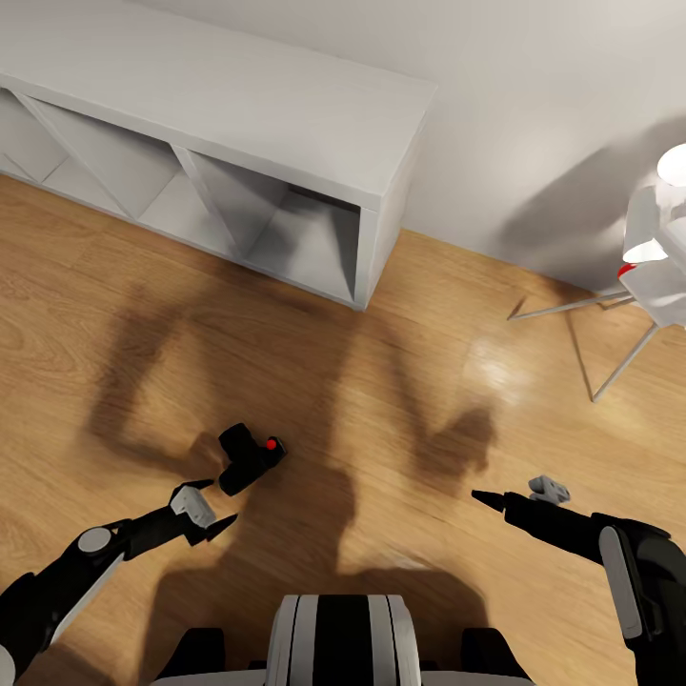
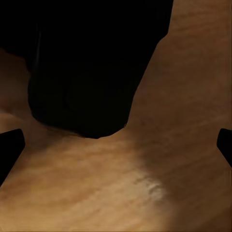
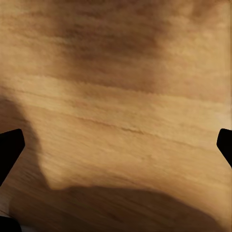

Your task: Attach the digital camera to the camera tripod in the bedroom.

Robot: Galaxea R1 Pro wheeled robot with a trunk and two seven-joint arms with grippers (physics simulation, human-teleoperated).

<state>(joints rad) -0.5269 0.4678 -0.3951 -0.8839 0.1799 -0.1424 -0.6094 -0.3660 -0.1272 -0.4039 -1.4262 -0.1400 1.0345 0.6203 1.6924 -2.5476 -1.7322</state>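
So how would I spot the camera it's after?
Find the grey cube shelf against the wall, then look down the wood floor toward the robot. The digital camera lies just ahead of the left gripper: small, black, with a red dot.

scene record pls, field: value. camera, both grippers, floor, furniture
digital camera: on the wood floor, red dot up, not held
left gripper: open, just short of the camera, not touching
right gripper: open, over bare floor
grey cube shelf: against the wall, beyond the camera
camera tripod: thin splayed legs, at the robot's right
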